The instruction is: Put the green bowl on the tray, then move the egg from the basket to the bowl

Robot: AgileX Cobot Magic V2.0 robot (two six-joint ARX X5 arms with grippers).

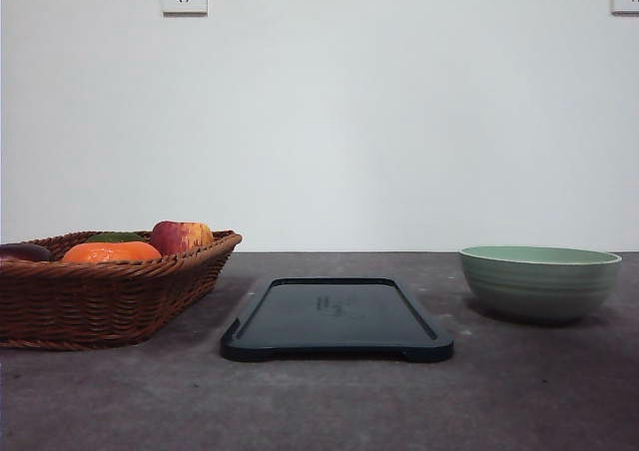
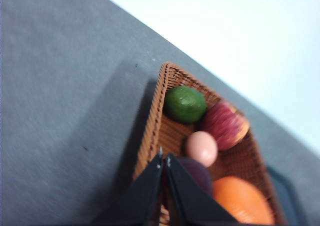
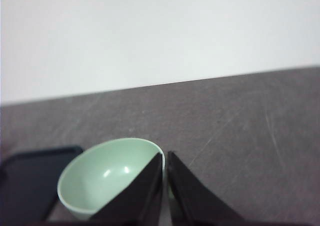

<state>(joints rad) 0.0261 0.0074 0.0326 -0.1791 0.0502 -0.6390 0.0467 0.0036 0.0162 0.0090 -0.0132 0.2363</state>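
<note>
You have the tray [image 1: 336, 319] lying flat at the middle of the grey surface [image 1: 319, 401], its long axis running away from you toward the white wall [image 1: 399, 122], the short rounded end nearest you. Nothing lies on its glossy face. The green bowl [image 1: 539, 282] stands upright, mouth up, to the right of the tray and apart from it, with a strip of bare surface between them. In the right wrist view the bowl [image 3: 107, 178] sits just beside the tray's corner [image 3: 30, 186], and open surface stretches beyond both up to the wall.

The basket [image 1: 100, 296] sits at the left, clear of the tray, its near left part cut by the frame edge. Its long axis runs left to right. The left wrist view looks down into the basket [image 2: 155, 121]: the egg [image 2: 201, 148] lies near the middle, touching the red-yellow apple [image 2: 225, 125], with a green lime [image 2: 185, 104] at the far corner, an orange [image 2: 242, 201] closer in, and a dark purple fruit [image 2: 197, 173] just beside the egg, partly behind the fingers.

Your left hand [image 2: 164, 158] hangs over the basket's rim with its fingertips pressed together, holding nothing. Your right hand [image 3: 164, 156] hangs short of the bowl, its tips likewise closed and empty.
</note>
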